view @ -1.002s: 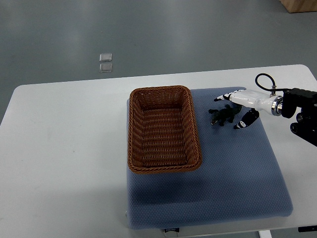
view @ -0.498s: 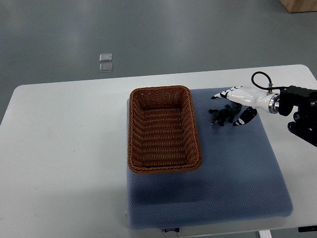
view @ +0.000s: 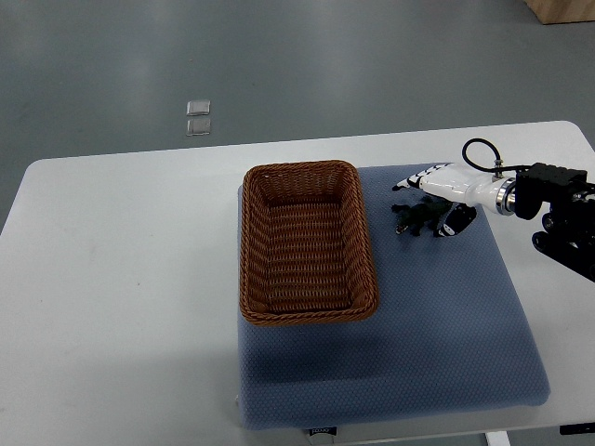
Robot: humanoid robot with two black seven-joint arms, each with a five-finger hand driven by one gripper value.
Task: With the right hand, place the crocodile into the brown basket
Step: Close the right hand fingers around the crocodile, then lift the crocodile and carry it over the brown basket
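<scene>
White-and-black fingers of the robot's right hand reach over a small dark green crocodile, the upper fingers extended past the toy's far side and a black-tipped thumb curled toward its near side, a wide, mostly open pose; whether they actually press on the toy cannot be told from this steep overhead angle. A white table with rounded corners fills most of the picture, standing on a grey floor. On the table's right half lies a blue textured mat (its front edge nearly reaches the table's near edge). A brown basket of woven wicker, rectangular and empty, sits on the left part of the mat, its long sides running away from the camera. The right arm enters from the right edge as black housing, joined to the white hand by a metal wrist ring, with a black cable looping above it. The crocodile lies flat on the mat just right of the basket's upper right corner, apart from the rim. Two small clear squares rest on the floor beyond the table.
</scene>
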